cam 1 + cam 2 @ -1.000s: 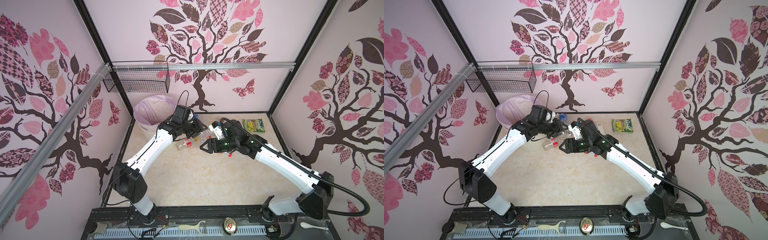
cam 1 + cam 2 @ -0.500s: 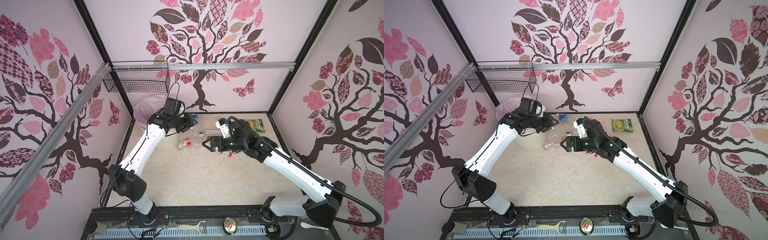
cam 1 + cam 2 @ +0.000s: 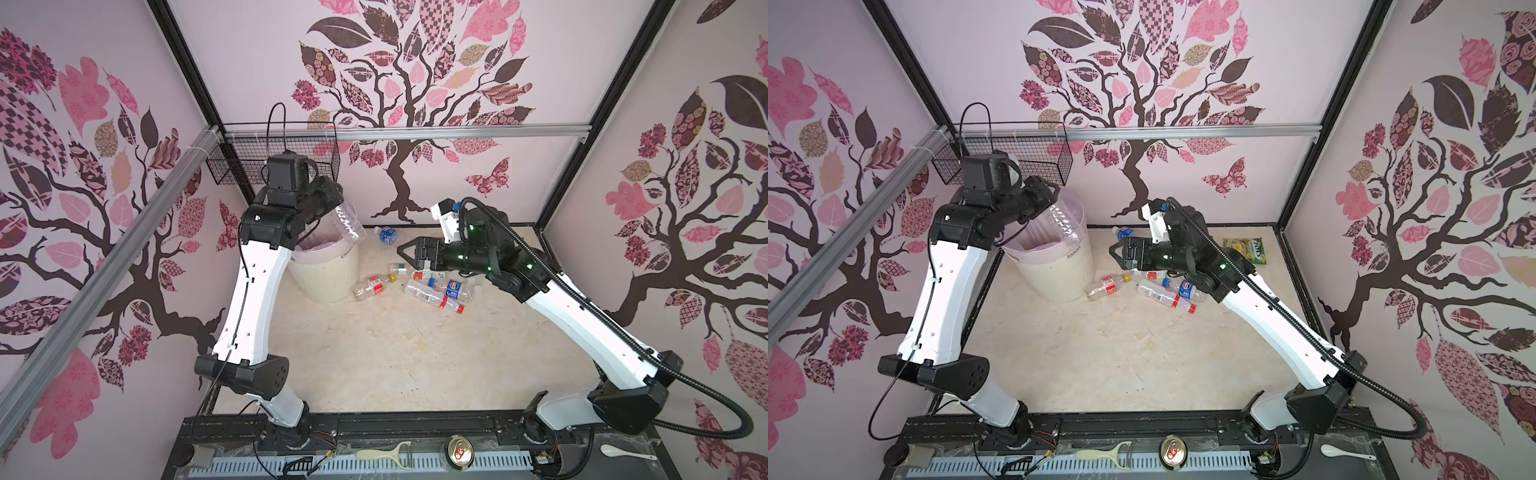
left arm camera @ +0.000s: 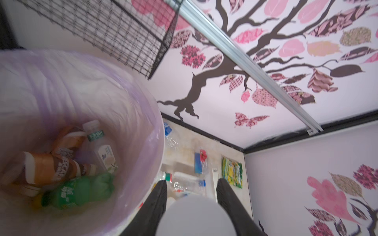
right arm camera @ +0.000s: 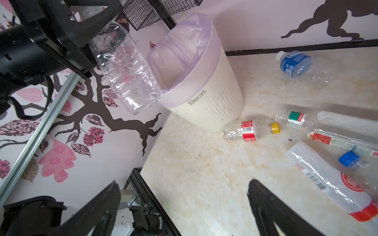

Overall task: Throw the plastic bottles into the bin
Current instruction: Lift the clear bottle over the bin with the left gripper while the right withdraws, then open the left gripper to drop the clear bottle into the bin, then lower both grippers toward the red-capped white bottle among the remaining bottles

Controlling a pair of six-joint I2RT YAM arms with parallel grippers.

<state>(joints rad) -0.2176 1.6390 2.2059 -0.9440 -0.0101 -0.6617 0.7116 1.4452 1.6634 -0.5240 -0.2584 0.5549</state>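
My left gripper [image 3: 332, 201] [image 4: 191, 181] is shut on the neck of a clear plastic bottle [image 3: 350, 220] [image 5: 124, 75]. The bottle hangs tilted over the right rim of the cream bin [image 3: 328, 276] [image 5: 214, 102]. Inside the bin's lilac liner [image 4: 131, 98] lie two brown bottles [image 4: 51, 169], a green one [image 4: 77, 192] and a white-labelled one [image 4: 102, 151]. My right gripper [image 3: 401, 251] [image 5: 184, 186] hovers open and empty above several bottles lying on the floor: a red-labelled one [image 3: 370, 286], a red-capped one [image 3: 432, 296] and blue-labelled ones [image 3: 455, 286] [image 3: 386, 235].
A black wire basket [image 3: 274, 153] hangs on the wall above the bin. A green-yellow snack packet [image 3: 1246, 249] lies at the back right of the floor. A drink can [image 3: 459, 449], a peeler [image 3: 382, 453] and a spoon [image 3: 623, 451] lie on the front rail.
My left arm has lifted the clear bottle from the pile up and left to over the bin. The right gripper has stayed open and risen a little.
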